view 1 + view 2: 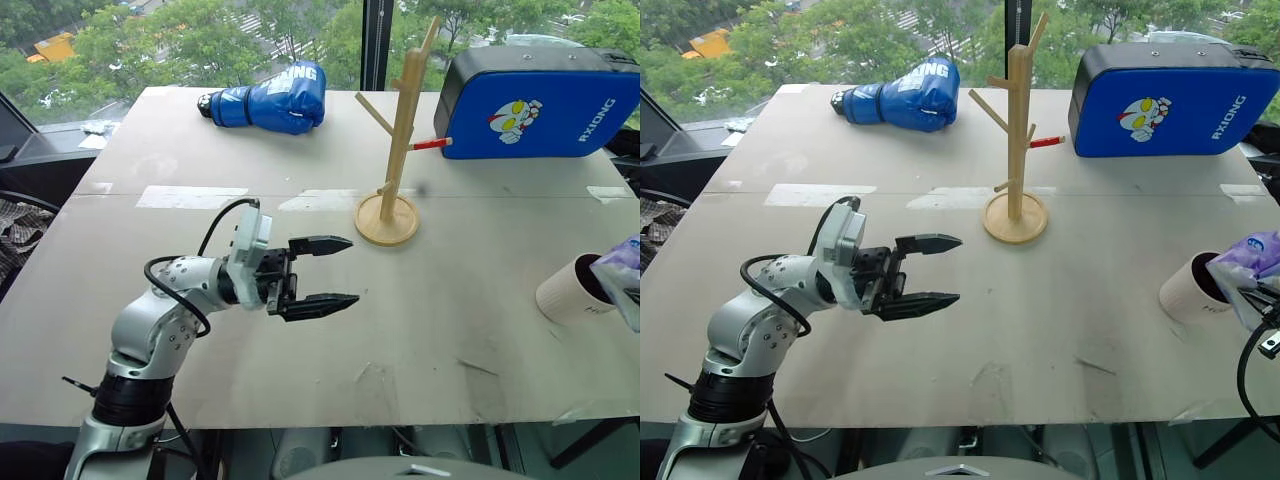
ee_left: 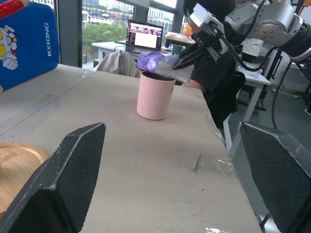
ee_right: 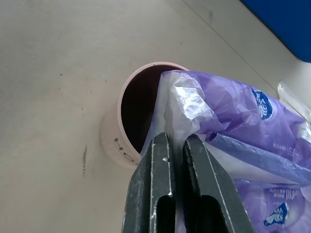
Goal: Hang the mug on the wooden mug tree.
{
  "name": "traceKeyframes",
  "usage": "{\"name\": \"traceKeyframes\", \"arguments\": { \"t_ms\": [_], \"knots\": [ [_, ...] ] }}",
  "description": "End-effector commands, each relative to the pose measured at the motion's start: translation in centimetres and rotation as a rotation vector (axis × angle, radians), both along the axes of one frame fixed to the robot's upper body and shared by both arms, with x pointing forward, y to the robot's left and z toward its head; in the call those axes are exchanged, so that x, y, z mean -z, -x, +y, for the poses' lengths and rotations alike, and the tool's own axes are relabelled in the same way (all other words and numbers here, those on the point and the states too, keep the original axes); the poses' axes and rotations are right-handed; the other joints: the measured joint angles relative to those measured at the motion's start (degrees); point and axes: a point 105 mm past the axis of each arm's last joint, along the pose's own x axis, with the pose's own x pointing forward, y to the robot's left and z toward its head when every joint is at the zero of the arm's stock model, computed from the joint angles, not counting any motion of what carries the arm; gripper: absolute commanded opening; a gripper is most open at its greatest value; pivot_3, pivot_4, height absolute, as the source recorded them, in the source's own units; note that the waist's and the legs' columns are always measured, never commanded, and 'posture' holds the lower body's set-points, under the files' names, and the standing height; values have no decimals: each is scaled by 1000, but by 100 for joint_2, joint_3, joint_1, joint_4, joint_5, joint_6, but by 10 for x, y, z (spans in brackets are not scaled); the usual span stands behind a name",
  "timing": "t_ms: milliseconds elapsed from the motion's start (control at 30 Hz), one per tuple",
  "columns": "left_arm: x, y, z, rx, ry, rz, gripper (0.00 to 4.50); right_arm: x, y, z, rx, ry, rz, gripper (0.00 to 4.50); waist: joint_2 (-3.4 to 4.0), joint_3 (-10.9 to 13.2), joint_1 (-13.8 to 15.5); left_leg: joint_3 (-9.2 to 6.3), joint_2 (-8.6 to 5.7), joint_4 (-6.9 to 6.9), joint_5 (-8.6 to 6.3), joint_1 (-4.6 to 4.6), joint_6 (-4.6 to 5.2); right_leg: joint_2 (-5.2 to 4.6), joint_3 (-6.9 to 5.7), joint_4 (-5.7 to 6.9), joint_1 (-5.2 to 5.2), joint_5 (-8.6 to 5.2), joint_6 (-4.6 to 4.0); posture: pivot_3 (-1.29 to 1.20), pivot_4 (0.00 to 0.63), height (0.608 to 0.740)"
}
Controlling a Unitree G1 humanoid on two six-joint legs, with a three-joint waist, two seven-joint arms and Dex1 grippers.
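Mug (image 1: pixel 572 291) upright at right edge of frame, on desk (image 1: pixel 330 330) close to its right side; dark inside, w/ crinkled purple plastic bag (image 3: pixel 233 126) over the rim, partly hanging into the opening. Can't tell how far bag goes in.

Right claw (image 3: pixel 176 145) pinched tight on clear edge of purple plastic bag, just above mug mouth; fingers nearly touching each other. Not on mug wall itself.

Left claw (image 1: pixel 330 272) left of centre, level, pointing toward frame right, fingers spread wide, nothing between them, clear above desk.

Wooden mug tree (image 1: pixel 398 140) upper centre of frame, upright on round base; pegs bare, red-tipped peg sticking out toward blue pad (image 1: pixel 535 100) at upper right. Tree and pad near, base apart from pad. Blue boxing glove (image 1: pixel 270 98) at upper left-centre, well apart from tree.

Wide bare stretch of desk btwn left claw, tree base and mug. Mug near desk's right side; near edge along bottom of frame, well apart from mug & tree
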Motion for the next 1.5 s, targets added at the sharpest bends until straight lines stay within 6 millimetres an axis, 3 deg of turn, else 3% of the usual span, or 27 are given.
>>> {"name": "traceKeyframes", "arguments": {
  "t_ms": [33,133,300,467,700,800,900,1000,1133,1267,1500],
  "knots": [
    [-8,-2,-1,-5,17,-48,4500,-24,0,-8,28,42,-106,63,0,0,-6,0,0,0,0,0,0,0,0,0,0,0,0,0,150,731],
    [-9,-4,-1,-11,21,-54,4500,-33,-4,-20,79,66,-152,63,0,0,-18,0,0,0,0,0,0,1,0,0,0,0,0,0,150,731],
    [-10,-6,-1,-29,35,-70,4500,-42,-15,-56,208,177,-191,63,0,0,-28,3,-3,0,0,1,0,1,1,0,0,0,1,0,150,731],
    [-10,-5,-4,-27,43,-60,4500,-33,-50,-95,328,242,-169,63,1,0,-63,8,-4,2,1,4,0,2,5,3,1,1,0,0,150,731],
    [-10,-6,-4,-47,44,-65,4500,-6,-83,-104,289,189,-76,63,17,7,-51,21,0,2,2,8,-1,6,12,6,-1,1,0,0,150,731],
    [-10,-4,-4,-50,45,-62,4500,4,-85,-102,238,201,-14,792,24,11,-26,21,-1,2,3,4,-1,3,8,5,-2,1,1,0,150,731],
    [-9,-4,-3,-57,45,-59,4500,-7,-72,-104,250,208,-17,2056,25,11,-33,21,-2,2,3,2,-1,-1,4,4,-1,1,3,0,150,731],
    [-9,-5,-2,-62,45,-54,4500,-20,-46,-103,283,167,-22,2056,42,14,13,17,-2,2,3,-1,-2,-4,0,4,0,1,4,0,150,731],
    [-8,-6,-2,-55,46,-52,4500,-20,-20,-96,321,85,-20,2056,38,14,-29,10,-1,2,2,6,-4,-1,-2,4,8,0,6,0,150,731],
    [-9,-9,-2,-39,55,-39,4500,10,18,-74,324,-124,26,2056,27,9,-10,-10,3,1,2,6,-4,0,-12,2,15,-1,5,0,150,731],
    [-9,-11,-1,-20,52,-36,4500,49,15,-66,381,-296,-13,2056,30,9,-69,3,-4,3,1,13,-3,-5,4,2,14,-1,5,0,150,731]
  ]
}}
